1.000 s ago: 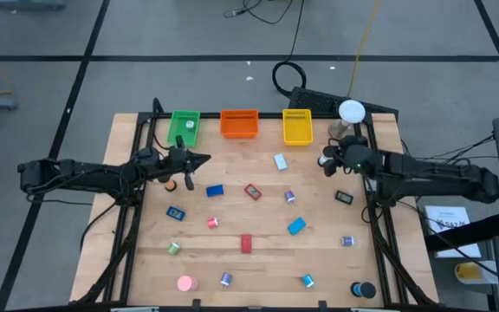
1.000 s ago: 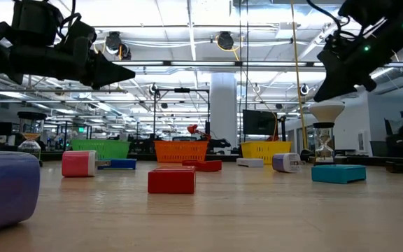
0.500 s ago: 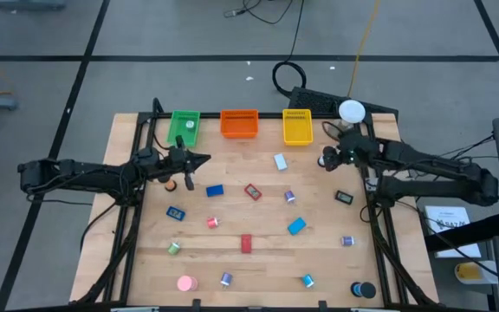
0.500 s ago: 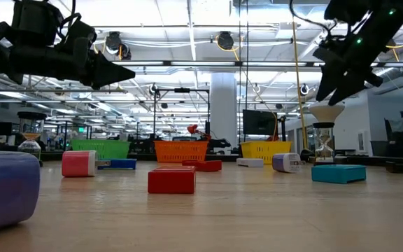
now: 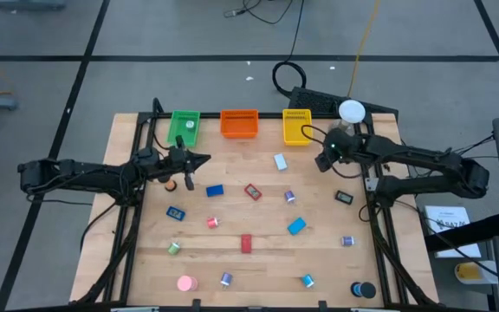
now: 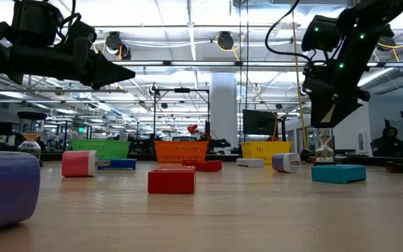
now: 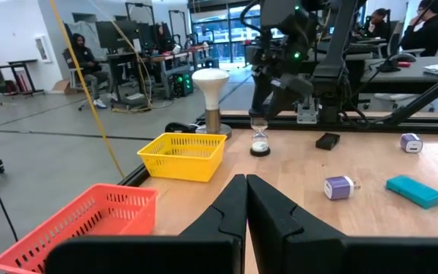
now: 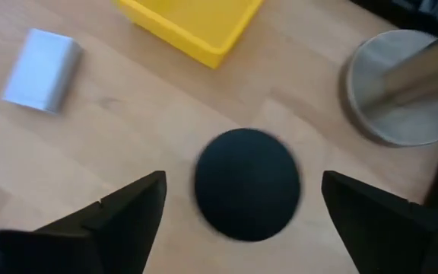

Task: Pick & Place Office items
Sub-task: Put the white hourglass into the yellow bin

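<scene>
My right gripper stands open near the far right of the table, tipped steeply down over a small black-topped hourglass. Its two fingers stand either side of the black top with a gap on each side. The hourglass stands upright on the table on its black base. My left gripper hovers shut and level above the table's left part, holding nothing. Small office items lie scattered on the wood: a white block, a blue block, a red block, a teal block.
Green, orange and yellow trays line the far edge. A white ball on a stand rises just beyond my right gripper, its metal base close to the hourglass. A black frame rails the table's sides.
My right gripper has come down a little, tipped from slightly down to steeply down over the hourglass, and opened wide. My left arm has kept still.
</scene>
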Controlling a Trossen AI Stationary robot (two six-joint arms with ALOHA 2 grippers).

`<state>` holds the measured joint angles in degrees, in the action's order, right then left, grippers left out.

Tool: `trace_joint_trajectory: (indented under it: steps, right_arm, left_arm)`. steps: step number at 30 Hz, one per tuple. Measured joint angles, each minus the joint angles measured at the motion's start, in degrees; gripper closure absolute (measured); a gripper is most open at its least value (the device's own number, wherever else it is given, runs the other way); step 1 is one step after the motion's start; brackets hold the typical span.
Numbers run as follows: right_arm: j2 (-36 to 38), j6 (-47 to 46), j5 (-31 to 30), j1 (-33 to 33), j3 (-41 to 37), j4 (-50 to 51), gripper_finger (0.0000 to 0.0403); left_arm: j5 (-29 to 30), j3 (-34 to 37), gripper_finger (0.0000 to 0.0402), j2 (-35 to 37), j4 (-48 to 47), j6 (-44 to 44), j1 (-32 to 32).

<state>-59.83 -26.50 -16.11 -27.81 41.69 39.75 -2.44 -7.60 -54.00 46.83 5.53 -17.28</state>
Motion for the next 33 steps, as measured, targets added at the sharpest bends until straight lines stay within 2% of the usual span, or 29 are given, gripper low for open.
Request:
trace_joint_trajectory:
  steps: [5,9,12,17,24,33]
  right_arm:
    - [-0.2,4.6,-0.1,-3.5,-0.2,0.3,0.0067]
    - [-0.2,6.1,0.0,-3.8,-0.9,0.3,0.0084]
    - [-0.2,6.2,3.2,-3.8,-1.3,0.4,0.0099]
    - [-0.2,4.6,4.3,-3.3,-1.5,-0.1,0.0134]
    - [-0.2,6.2,4.1,-2.8,-1.5,-3.8,0.0202]
    - [1.5,6.5,4.2,-2.8,1.1,-2.0,0.0240]
  left_arm:
    - [0.0,0.0,0.0392,0.0,0.0,0.0,0.0]
    - [0.0,0.0,0.0392,0.0,0.0,0.0,0.0]
    - [0.0,0.0,0.0392,0.0,0.0,0.0,0.0]
    - [0.0,0.0,0.0391,0.0,0.0,0.0,0.0]
    - [0.0,0.0,0.0392,0.0,0.0,0.0,0.0]
    - [0.0,0.0,0.0391,0.0,0.0,0.0,0.0]
